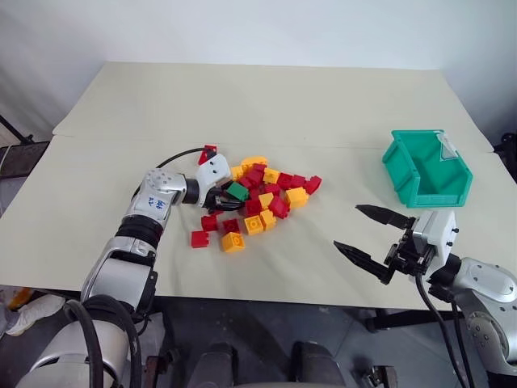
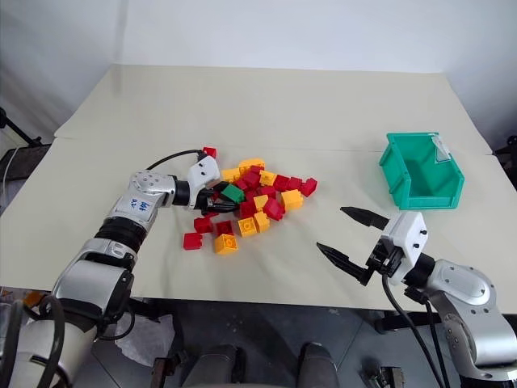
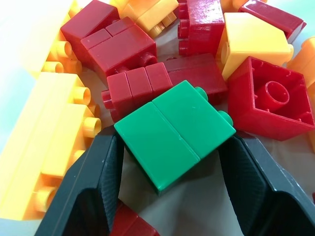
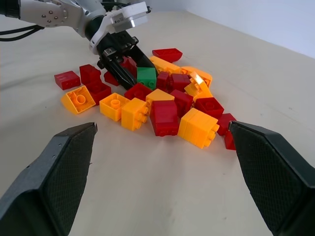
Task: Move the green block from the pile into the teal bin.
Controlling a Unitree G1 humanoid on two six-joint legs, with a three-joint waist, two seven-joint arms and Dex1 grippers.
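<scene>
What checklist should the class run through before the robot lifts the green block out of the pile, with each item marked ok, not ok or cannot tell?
1. Green block sits between the left gripper fingers: ok.
2. Both fingers pressed firmly on the block: cannot tell; they flank its corners, but no firm squeeze is visible.
3. Block free of neighbours: not ok; red bricks of the pile touch its far side.
4. Teal bin upright with its top open: ok.
5. Right gripper out of the way: ok; it is open, above the table, to the right of the pile and in front of the bin.
</scene>
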